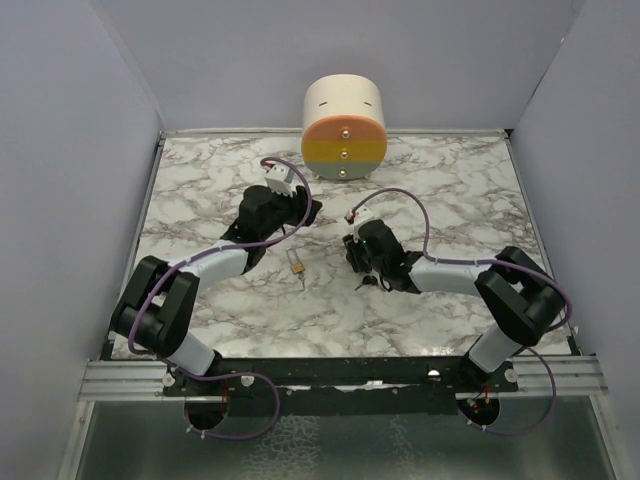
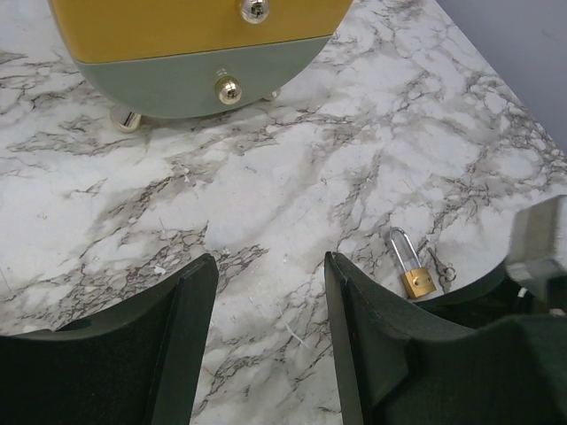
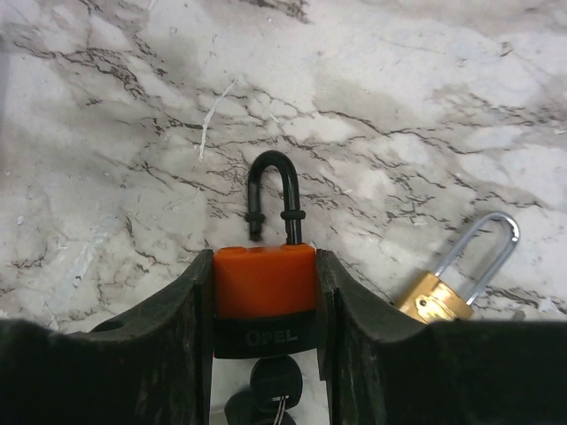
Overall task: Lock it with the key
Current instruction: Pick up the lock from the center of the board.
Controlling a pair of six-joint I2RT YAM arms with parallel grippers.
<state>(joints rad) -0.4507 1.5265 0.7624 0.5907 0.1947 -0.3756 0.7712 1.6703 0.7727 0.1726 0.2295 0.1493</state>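
Evidently, our right pincer [image 3: 264,257] clamps the orange padlock [image 3: 264,285] by its sides, its shackle [image 3: 271,190] raised and unlatched. The key [image 3: 275,386] hangs at the padlock's underside, seemingly inserted. Our left pincer [image 2: 270,266] gapes empty above the tabletop [image 2: 354,159]. We judge closing the shackle and turning remain.

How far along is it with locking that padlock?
Done: the right gripper clamps the orange padlock, with the key at its base. In hand: that grip only. To do: the shackle stands open, so closing and locking remain; the left gripper hovers open and empty.
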